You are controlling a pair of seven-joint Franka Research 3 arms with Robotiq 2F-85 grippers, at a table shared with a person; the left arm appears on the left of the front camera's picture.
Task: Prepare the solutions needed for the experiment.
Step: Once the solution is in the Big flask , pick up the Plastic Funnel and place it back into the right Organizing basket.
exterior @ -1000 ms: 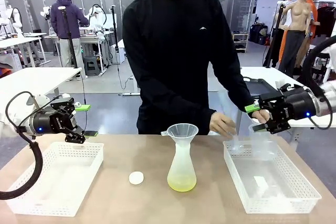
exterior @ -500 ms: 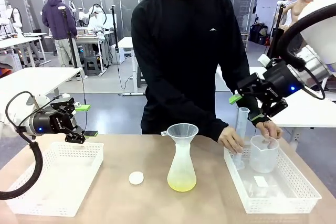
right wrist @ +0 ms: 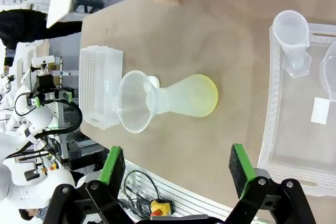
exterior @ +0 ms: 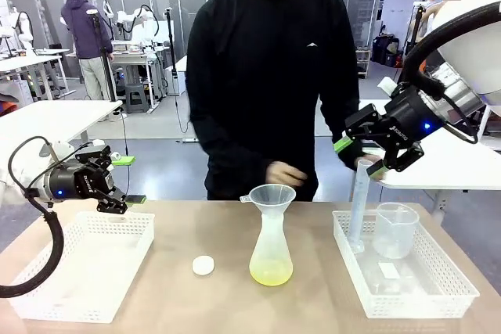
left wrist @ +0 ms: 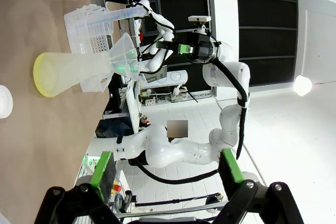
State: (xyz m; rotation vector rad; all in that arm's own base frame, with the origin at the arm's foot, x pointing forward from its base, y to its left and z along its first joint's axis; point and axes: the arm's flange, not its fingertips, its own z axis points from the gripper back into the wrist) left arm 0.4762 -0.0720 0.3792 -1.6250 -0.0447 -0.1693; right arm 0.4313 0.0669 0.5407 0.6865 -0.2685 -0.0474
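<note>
Person's hand is now off the tray, cylinder and beaker stand inside, right gripper has risen above them, left gripper stays put, both with jaws apart, so the 2 vessels seem staged

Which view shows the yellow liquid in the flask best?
Front view: the liquid shows side-on, shallow in the upright flask. Right wrist sees it from above; left wrist, sideways near the frame edge.

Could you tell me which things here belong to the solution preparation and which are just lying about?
Job: pale yellow-green solution in translucent conical flask, clear funnel, tall clear cylinder, clear beaker.
Lying about: small white round cap, left white mesh basket.
</note>
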